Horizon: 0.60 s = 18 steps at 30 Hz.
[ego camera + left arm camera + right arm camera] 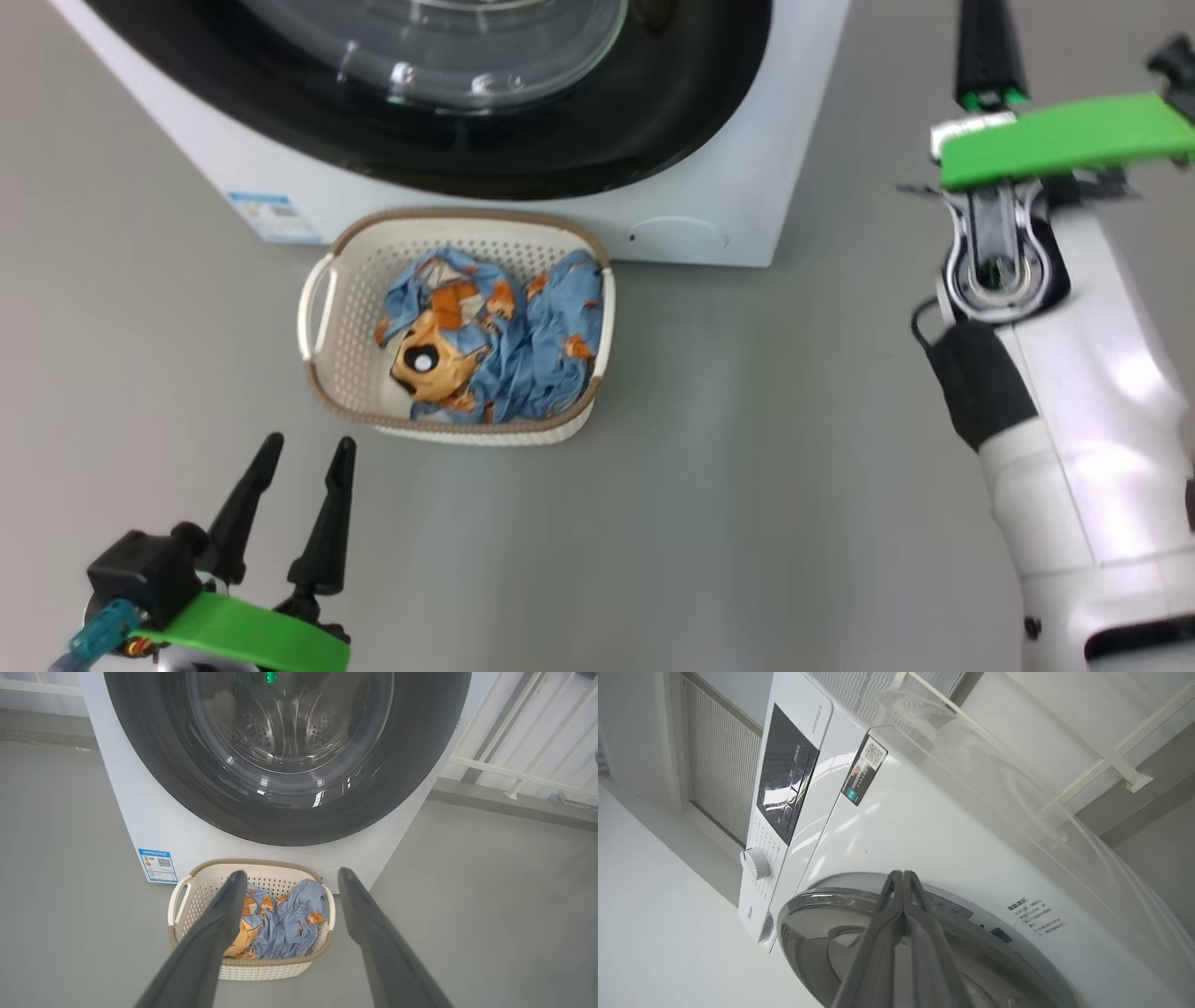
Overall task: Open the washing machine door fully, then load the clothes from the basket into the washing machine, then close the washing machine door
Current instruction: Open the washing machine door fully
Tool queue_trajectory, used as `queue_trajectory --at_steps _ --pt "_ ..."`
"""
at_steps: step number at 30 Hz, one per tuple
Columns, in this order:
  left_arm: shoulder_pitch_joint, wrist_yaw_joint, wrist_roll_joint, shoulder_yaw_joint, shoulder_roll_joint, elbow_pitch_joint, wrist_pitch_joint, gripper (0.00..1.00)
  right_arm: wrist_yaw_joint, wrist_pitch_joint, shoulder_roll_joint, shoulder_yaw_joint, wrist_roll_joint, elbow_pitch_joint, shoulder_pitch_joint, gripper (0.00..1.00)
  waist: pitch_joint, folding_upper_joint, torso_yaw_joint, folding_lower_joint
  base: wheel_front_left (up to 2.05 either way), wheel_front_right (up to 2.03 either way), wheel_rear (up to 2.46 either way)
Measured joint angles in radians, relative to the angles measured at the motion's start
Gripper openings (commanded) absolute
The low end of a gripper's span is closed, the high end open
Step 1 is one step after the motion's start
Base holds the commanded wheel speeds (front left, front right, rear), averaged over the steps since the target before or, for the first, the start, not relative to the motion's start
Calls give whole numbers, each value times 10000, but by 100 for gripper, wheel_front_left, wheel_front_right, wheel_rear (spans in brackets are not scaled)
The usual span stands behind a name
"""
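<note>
The washing machine stands at the top of the head view with the washing machine door shut, its black ring around the glass bowl. In front of it on the floor sits the basket, holding the clothes, light blue with an orange face. My left gripper hovers open and empty, below and left of the basket. In the left wrist view my left gripper points at the basket. My right gripper is shut on nothing, its tips over the door's rim; contact cannot be told.
Grey floor surrounds the basket, with open room to its right. My right forearm rises along the right side, beside the machine's corner. A white railing runs behind the machine. The control panel and knob sit above the door.
</note>
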Motion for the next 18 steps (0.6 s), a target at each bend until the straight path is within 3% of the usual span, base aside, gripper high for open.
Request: queue_trajectory --at_steps 7,18 --pt "-387 0 -337 -151 25 -54 -2 100 0 1873 -686 897 2067 560 -1441 0 652 0 457 0 0 0 0" --pt "-913 0 -616 -608 102 -288 -2 100 0 4038 -1687 1279 3256 1789 -2902 0 1594 0 1046 0 0 0 0"
